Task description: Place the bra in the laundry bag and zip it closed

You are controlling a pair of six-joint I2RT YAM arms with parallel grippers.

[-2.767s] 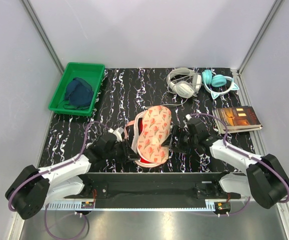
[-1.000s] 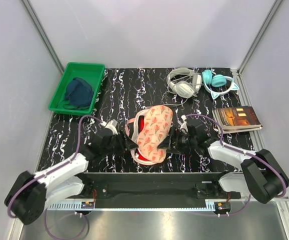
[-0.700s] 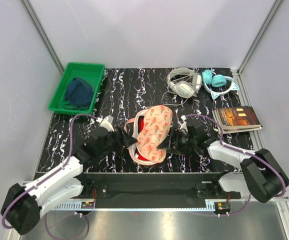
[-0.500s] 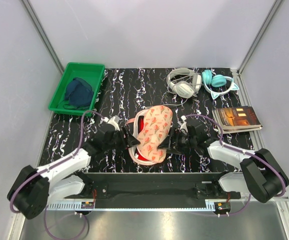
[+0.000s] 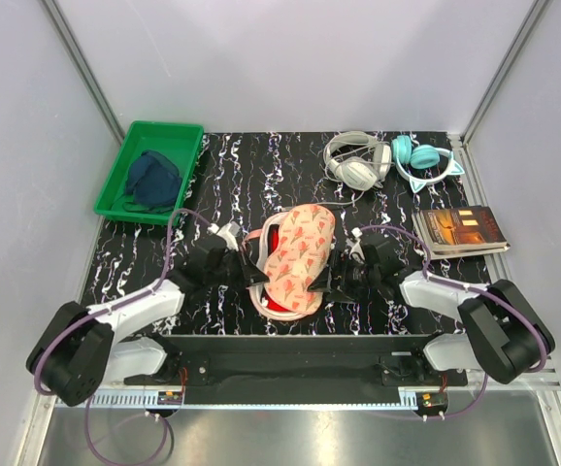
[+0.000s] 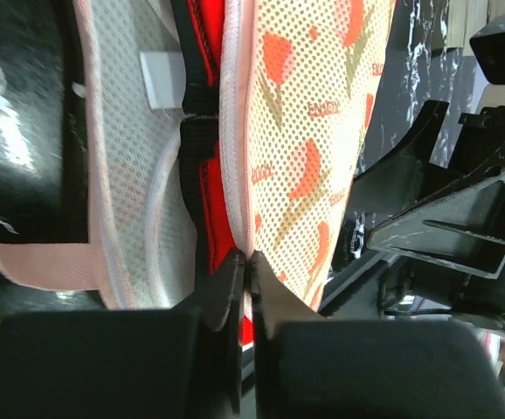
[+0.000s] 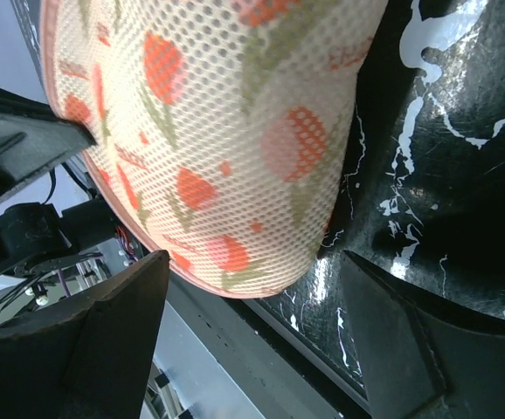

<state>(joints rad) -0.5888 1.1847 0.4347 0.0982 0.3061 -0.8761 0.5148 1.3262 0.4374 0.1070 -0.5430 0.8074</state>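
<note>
On the counter the laundry bag lies mid-front, its left side gaping and unzipped. The bra sits inside, red showing in the gap, so only zipping remains. The left end effector is clenched at the bag's pink zip edge. The right end effector is released, straddling the bag's right end.

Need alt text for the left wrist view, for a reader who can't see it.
The left gripper is shut at the pink zip edge of the laundry bag. The bag gapes open, and the red bra shows between its printed cover and its white mesh half.
</note>
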